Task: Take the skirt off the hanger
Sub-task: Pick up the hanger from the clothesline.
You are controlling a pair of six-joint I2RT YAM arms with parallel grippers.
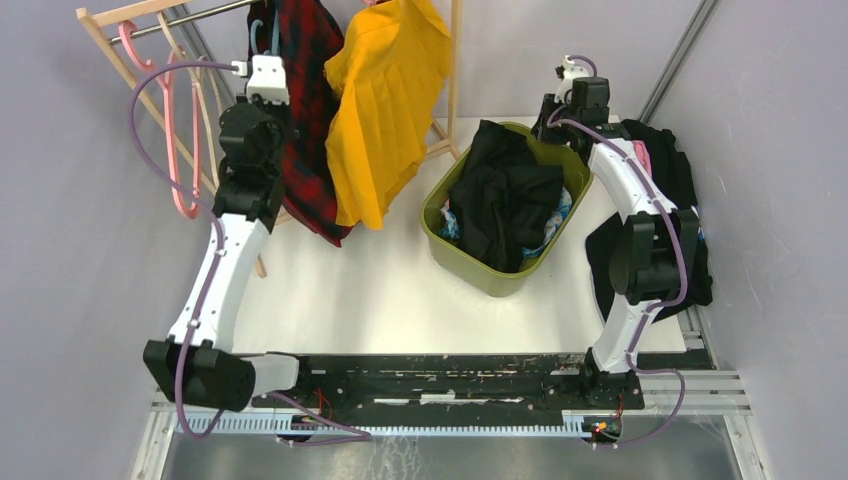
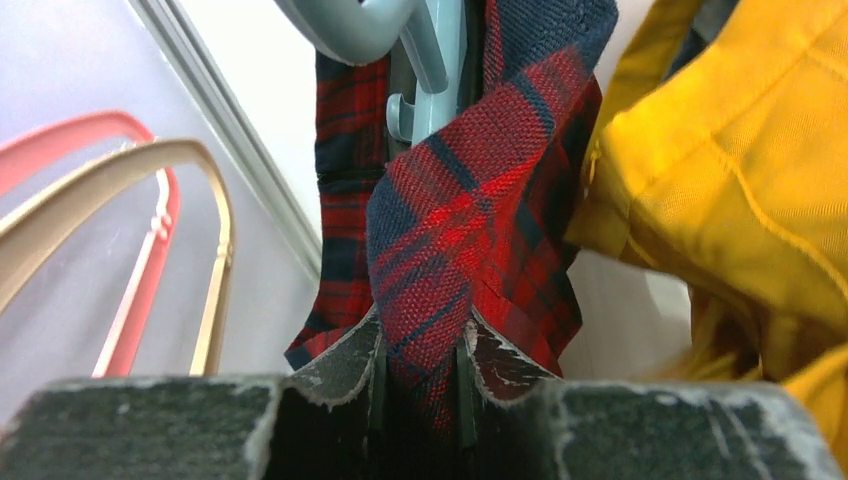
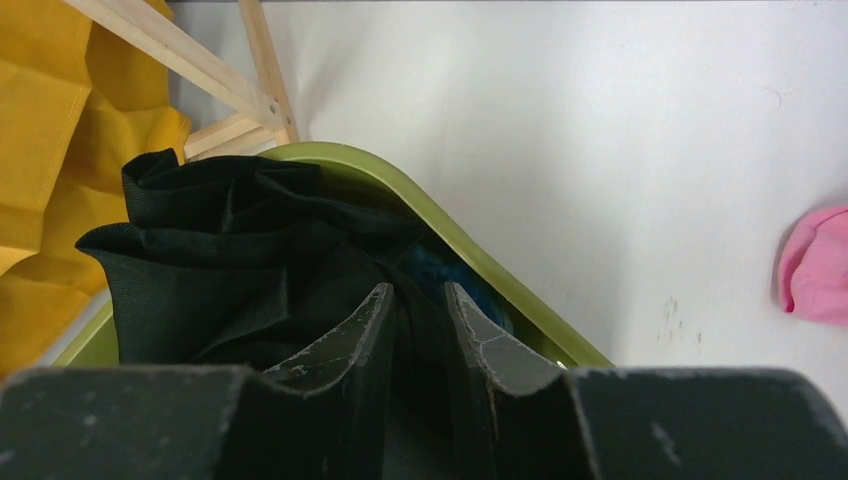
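Note:
The red and navy plaid skirt [image 1: 305, 100] hangs on a light blue hanger [image 2: 440, 50] from the rack's rail at the back left. My left gripper [image 1: 268, 72] is raised to it and shut on a fold of the skirt [image 2: 470, 230], which is pinched between the fingers [image 2: 420, 335] just below the hanger's clip. My right gripper [image 1: 570, 78] hovers at the far rim of the green basket [image 1: 470, 270]. In the right wrist view its jaws [image 3: 418, 300] stand nearly together above black cloth [image 3: 220, 260], with nothing clearly held.
A yellow garment [image 1: 385, 100] hangs right beside the skirt. Pink and beige empty hangers [image 1: 180, 150] hang at the left of the wooden rack [image 1: 110, 50]. The basket holds black clothes [image 1: 505, 195]. A dark clothes pile [image 1: 670, 170] with pink cloth [image 3: 815, 265] lies at the right.

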